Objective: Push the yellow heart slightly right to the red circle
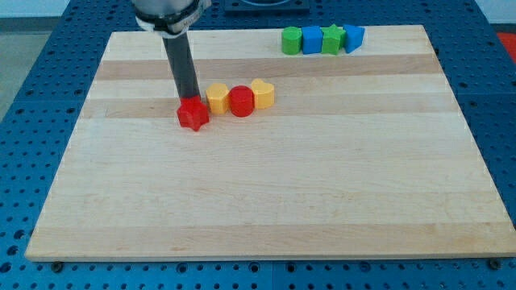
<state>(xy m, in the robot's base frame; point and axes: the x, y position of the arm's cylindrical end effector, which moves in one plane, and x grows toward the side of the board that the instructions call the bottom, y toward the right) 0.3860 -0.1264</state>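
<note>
The yellow heart (263, 93) lies just right of the red circle (241, 101) and touches it. A yellow hexagon (217, 97) touches the red circle on its left. A red star (193, 114) lies left and a little below the hexagon. My tip (189, 98) stands at the red star's upper edge, touching or nearly touching it, left of the yellow hexagon. The rod rises to the view's top.
A row of blocks lies near the board's top right: a green block (291, 40), a blue block (311, 39), a green star (331, 39) and a blue block (353, 37). The wooden board (266, 201) rests on a blue perforated table.
</note>
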